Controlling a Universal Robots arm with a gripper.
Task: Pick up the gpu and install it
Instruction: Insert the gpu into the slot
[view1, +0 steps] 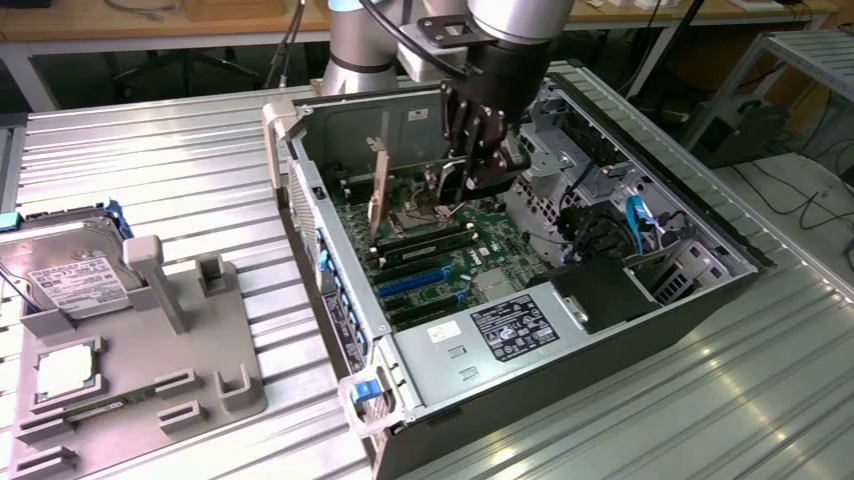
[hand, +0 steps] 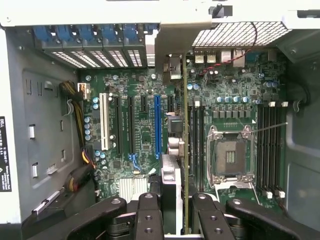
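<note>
Ribbed metal table (view1: 160, 170), with the open computer case (view1: 694, 290) lying on its side and the grey parts fixture (view1: 200, 350) off to the exterior view's left.

- Gripper (hand: 175, 207) was down inside the case, fingers pinching the gpu (hand: 185, 150), which the wrist view showed edge-on.
- Card stood upright over the motherboard (hand: 145, 140), its bracket end toward the rear wall with the blue clips (hand: 85, 34).
- It sat between the long blue slot (hand: 157, 125) and the memory slots (hand: 196, 145). I could not tell whether its edge was seated.

My judgement on doing this step well:
- Keep the card square to the board.
- Let the bracket find its rear opening.
- Push straight down and evenly, without twisting.
- A skewed entry risked jamming the connector or scraping nearby capacitors.
</note>
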